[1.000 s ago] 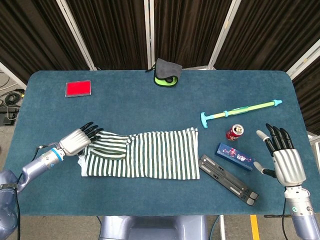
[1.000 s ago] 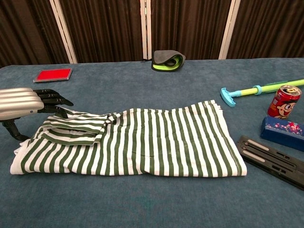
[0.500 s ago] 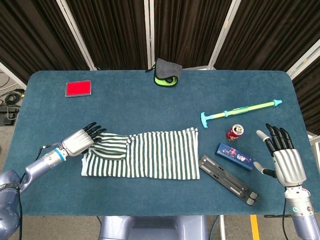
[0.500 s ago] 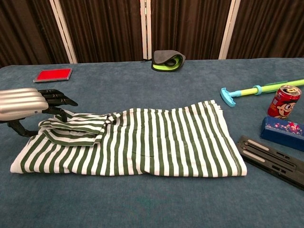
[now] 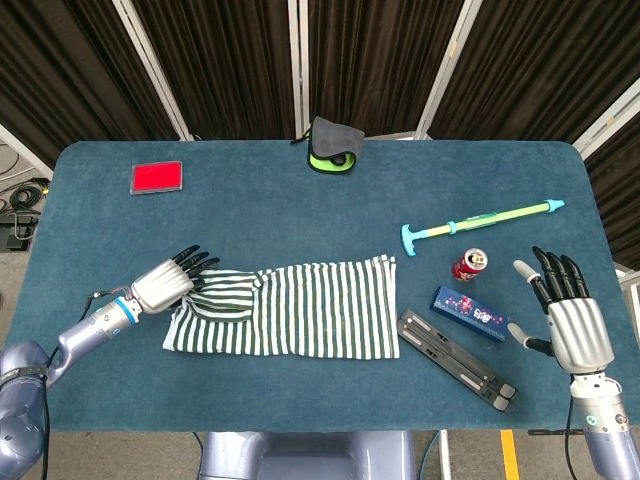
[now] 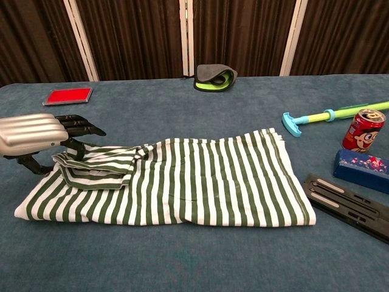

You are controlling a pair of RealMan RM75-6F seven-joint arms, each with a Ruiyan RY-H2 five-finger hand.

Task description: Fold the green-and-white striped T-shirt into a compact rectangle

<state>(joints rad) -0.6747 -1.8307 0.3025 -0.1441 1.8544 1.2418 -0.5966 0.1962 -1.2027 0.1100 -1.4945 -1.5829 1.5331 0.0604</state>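
The green-and-white striped T-shirt (image 5: 290,310) lies folded into a long band across the table's front middle, also seen in the chest view (image 6: 200,182). My left hand (image 5: 170,283) is at the shirt's left end. In the chest view the left hand (image 6: 39,135) has its fingers stretched over the folded-in sleeve and its thumb under the raised cloth edge, pinching it. The right hand (image 5: 565,315) hovers palm down near the table's right edge, fingers spread, holding nothing. It is out of the chest view.
A black folding stand (image 5: 457,356), a blue box (image 5: 470,312) and a red soda can (image 5: 469,264) lie just right of the shirt. A green-yellow toy stick (image 5: 480,218) is behind them. A red card (image 5: 157,177) and a grey-green pouch (image 5: 333,146) sit at the back.
My left hand has slid slightly right and toward the shirt, carrying the sleeve edge further over the body. The right hand has stayed still.
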